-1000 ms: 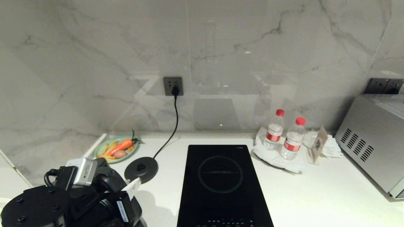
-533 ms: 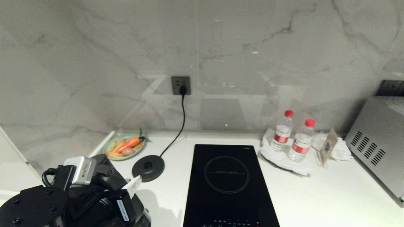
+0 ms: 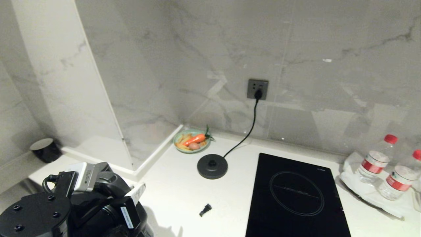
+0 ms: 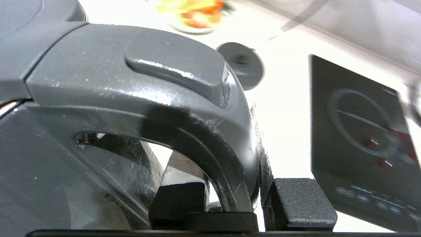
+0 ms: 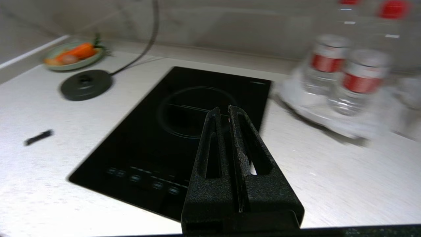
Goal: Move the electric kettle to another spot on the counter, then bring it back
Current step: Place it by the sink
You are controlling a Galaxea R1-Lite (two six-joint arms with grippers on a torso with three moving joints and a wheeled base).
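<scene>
Left pincer (image 4: 230, 204) grips kettle (image 4: 125, 98) handle; right pincer (image 5: 223, 113) closed over hob (image 5: 177, 131). Plate (image 3: 192, 144) holds carrot (image 3: 194, 139), beyond base disc (image 3: 212, 166) on desk (image 3: 184, 191).

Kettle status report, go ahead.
Left gripper shut on the electric kettle handle, off its base disc. Right gripper shut, empty, above the hob. Small black piece loose on the counter.

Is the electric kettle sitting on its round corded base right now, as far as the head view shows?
No, the corded base lies bare on the counter, while the left gripper holds the electric kettle by its handle.
</scene>
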